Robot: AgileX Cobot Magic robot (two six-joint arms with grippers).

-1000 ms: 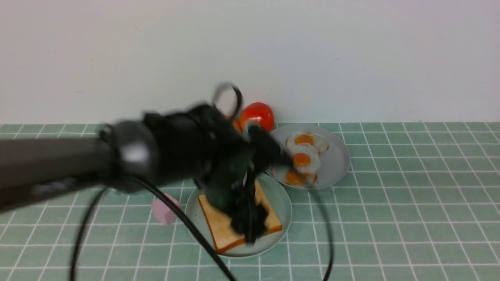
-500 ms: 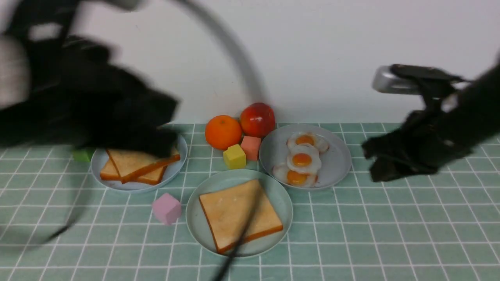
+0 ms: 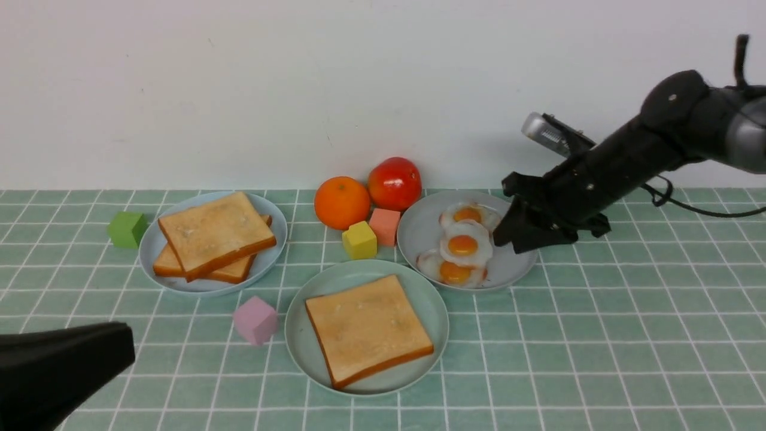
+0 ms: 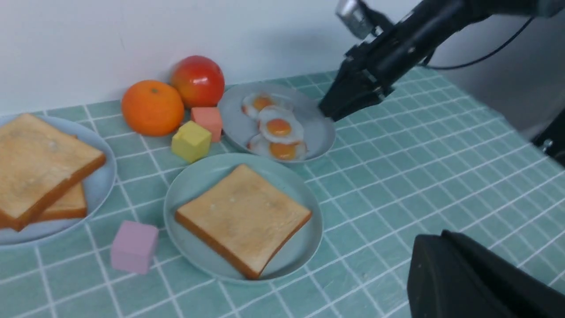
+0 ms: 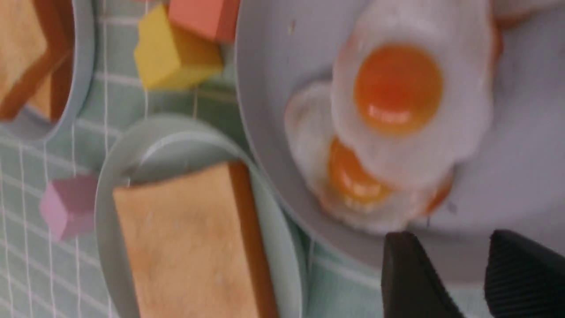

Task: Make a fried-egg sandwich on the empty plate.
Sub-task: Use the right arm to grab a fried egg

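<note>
right gripper (image 3: 505,237) over right rim of egg plate (image 3: 519,254), fingers (image 5: 410,274) spread, nothing between. left gripper (image 3: 66,362) near-left, mostly out of frame, state unclear. teal plate (image 3: 432,311) near centre holds one toast slice (image 3: 366,328).

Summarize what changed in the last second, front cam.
Left arm moved away from the toast slice on the teal-green plate and pulled back to the near left corner. Right gripper swung in from the right, now open and empty at the right rim of the egg plate. Unchanged: toast slice, three fried eggs, stacked toast.
</note>
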